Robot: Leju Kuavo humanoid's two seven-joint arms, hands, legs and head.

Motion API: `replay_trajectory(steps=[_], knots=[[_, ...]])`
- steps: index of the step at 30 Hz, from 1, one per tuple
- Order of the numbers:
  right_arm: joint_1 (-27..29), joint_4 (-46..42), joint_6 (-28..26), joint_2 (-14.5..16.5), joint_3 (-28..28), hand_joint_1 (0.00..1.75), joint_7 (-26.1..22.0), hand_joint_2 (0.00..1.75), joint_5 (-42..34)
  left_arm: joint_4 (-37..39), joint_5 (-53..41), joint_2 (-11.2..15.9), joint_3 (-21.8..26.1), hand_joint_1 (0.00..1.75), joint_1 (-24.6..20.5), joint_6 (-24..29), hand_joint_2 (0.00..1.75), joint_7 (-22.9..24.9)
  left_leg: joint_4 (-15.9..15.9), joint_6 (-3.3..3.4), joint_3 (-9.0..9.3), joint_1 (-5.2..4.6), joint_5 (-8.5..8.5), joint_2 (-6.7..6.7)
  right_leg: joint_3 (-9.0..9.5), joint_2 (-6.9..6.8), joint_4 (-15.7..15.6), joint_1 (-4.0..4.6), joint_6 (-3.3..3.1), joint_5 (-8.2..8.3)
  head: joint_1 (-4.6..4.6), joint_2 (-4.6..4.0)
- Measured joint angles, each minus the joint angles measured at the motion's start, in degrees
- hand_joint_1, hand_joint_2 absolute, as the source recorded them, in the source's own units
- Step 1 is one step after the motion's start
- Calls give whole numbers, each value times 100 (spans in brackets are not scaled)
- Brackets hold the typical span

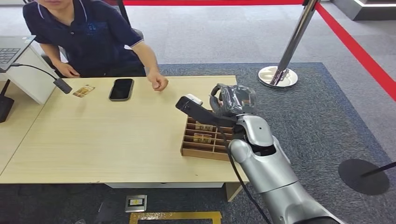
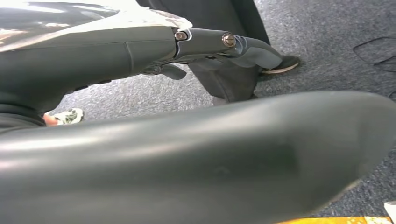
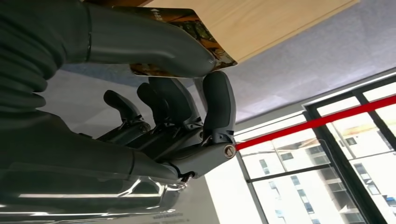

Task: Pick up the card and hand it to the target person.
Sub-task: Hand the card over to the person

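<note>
The right hand pinches the card between thumb and fingers at centre frame, the person well apart at upper left; whether the left hand's fingers are open, I cannot tell.

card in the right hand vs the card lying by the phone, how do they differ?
The card in the right hand is pinched between thumb and a finger, off the table; the card by the phone lies flat on the table, untouched. The held one sits over the wooden box near the robot; the loose one lies near the person. Both show brownish print.
</note>
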Motion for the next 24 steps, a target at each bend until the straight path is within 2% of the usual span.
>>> replay_trajectory(steps=[15, 24], knots=[[-1150, 1399, 176, 664, 460, 145, -123, 175, -520, 0, 14, 0, 2, 0, -31, 31, 0, -41, 0, -9, -8, 1, 15, 1, -14, 0, 8, 1, -12, 9, 0, 0], [-1361, 1775, 158, 779, 1006, 139, -18, 175, -1204, 0, 86, 0, 4, 0, -41, 42, 0, -15, 0, -9, -9, 1, 16, 1, -15, 0, 7, 1, -12, 11, -1, 0]])
